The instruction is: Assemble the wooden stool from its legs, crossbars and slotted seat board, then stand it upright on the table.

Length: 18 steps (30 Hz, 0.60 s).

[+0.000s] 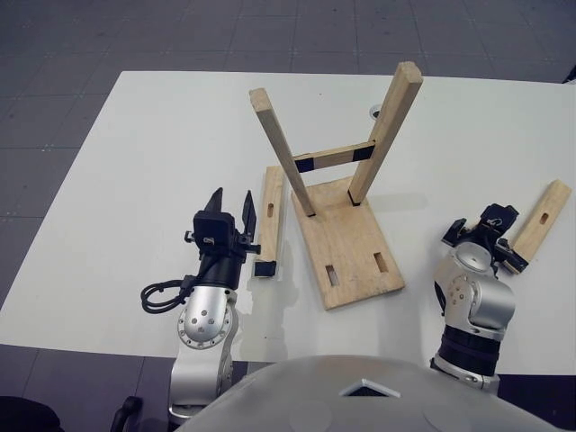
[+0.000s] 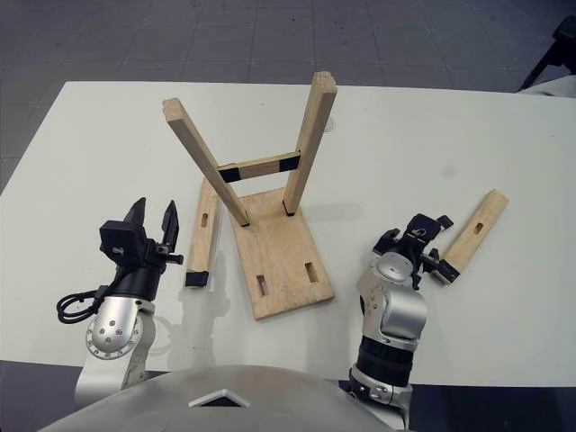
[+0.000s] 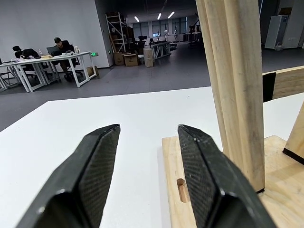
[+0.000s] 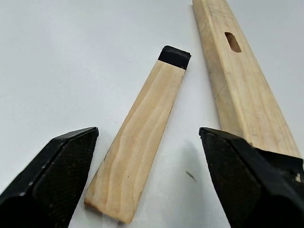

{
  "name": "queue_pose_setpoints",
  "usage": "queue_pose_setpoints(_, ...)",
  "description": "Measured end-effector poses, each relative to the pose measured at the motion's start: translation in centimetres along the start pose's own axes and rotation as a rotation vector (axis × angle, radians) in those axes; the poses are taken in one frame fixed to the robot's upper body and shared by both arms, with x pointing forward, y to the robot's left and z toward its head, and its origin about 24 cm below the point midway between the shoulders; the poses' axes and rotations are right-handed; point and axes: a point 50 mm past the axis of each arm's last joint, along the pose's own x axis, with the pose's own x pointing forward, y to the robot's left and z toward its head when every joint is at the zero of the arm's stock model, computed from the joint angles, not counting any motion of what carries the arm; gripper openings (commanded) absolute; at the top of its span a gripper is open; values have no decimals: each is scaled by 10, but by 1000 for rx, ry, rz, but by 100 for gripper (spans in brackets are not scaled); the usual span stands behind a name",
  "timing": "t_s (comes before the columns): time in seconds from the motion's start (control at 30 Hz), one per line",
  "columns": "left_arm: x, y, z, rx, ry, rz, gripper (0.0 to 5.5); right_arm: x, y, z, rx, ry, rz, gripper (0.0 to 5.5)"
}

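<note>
The slotted seat board (image 1: 346, 243) lies flat mid-table. Two legs (image 1: 281, 148) (image 1: 387, 126) stand in its far slots, joined by a black-tipped crossbar (image 1: 335, 157). A loose leg (image 1: 268, 220) lies along the board's left edge. My left gripper (image 1: 232, 200) is open just left of that leg, nothing between its fingers (image 3: 97, 171). Another loose leg (image 1: 542, 219) lies at the right. My right gripper (image 2: 423, 236) is down, partly open, around a loose crossbar (image 4: 137, 156) on the table, straddling it without touching; the right loose leg (image 4: 242, 80) lies beside it.
The white table (image 1: 144, 162) has bare room at the left and far side. A black cable (image 1: 157, 295) loops by my left wrist near the front edge. A small round hole (image 1: 375, 112) sits in the table behind the standing legs.
</note>
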Motion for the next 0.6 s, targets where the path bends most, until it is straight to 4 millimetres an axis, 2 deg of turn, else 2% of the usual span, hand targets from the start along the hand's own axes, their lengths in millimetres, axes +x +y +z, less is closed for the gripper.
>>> queue_pose_setpoints(0.33,-3,-2,1,-30,19,-15,226,-7,-1,0,-19,31,22,137)
queue_pose_setpoints(0.6,-7,-3,-7,-48,81,-26,226,-13,-1,-6,-49,28,42,134)
